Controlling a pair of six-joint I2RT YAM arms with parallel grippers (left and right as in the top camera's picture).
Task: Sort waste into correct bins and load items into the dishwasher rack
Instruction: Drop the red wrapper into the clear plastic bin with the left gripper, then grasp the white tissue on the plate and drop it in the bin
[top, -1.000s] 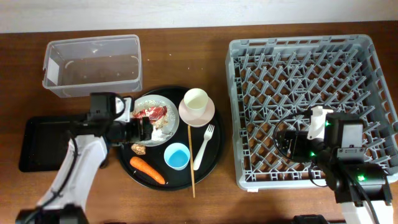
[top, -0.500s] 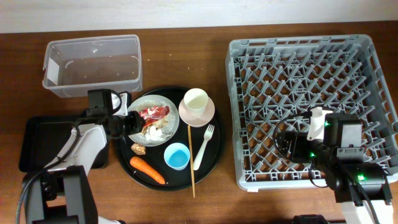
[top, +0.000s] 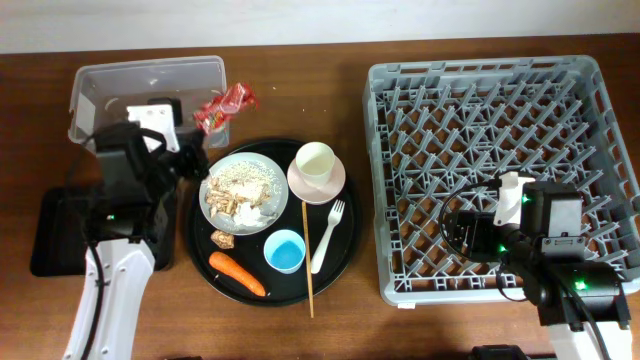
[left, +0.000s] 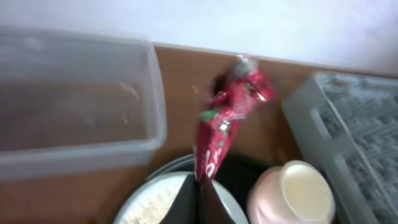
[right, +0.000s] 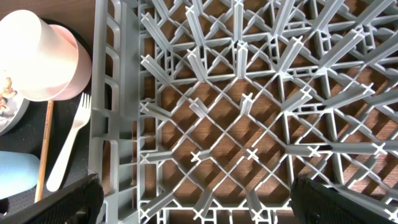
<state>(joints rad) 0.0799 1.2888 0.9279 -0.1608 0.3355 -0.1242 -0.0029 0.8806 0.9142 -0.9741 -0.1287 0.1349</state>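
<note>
The plate (top: 272, 173) holds rice bits (top: 243, 177) (left gripper (left: 199, 186) pinches wrapper (left: 227, 121)).

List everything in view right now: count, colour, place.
tub: 1, clear, far left
wrapper: 1, red-and-white, held up by the tub's right end
flat tray: 1, black, left edge
round tray: 1, black, centre
plate: 1, pale grey, on round tray
rice bits: many, beige, on plate
tissue scrap: 1, white, on plate
lump: 1, brown, on round tray
carrot: 1, orange, on round tray
bowl: 1, pinkish, on round tray
cream cup: 1, in bowl
blue cup: 1, on round tray
fork: 1, white, on round tray
chopsticks: count unclear, wood, beside fork
dishwasher rack: 1, grey, right
left gripper: shut on wrapper
right gripper: open, over dishwasher rack
</note>
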